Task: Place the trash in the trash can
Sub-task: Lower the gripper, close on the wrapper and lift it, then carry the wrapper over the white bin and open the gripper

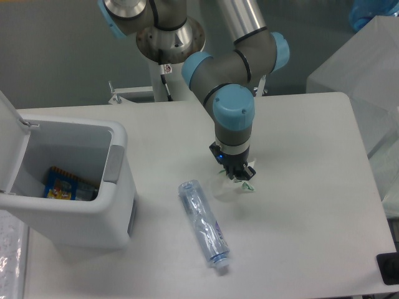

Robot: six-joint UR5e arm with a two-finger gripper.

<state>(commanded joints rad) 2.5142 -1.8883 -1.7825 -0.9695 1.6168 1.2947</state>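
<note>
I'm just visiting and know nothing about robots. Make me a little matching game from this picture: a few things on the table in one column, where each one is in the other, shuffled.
Things:
1. crushed bottle
2. small wrapper
3. trash can
4. blue and yellow packet

Places:
A. right at the gripper tips
B. lying inside the bin
C. at the table's left edge, lid open
D. flat on the table between bin and gripper

Pairs: 1-D, 2-A, 3-C, 4-B
</note>
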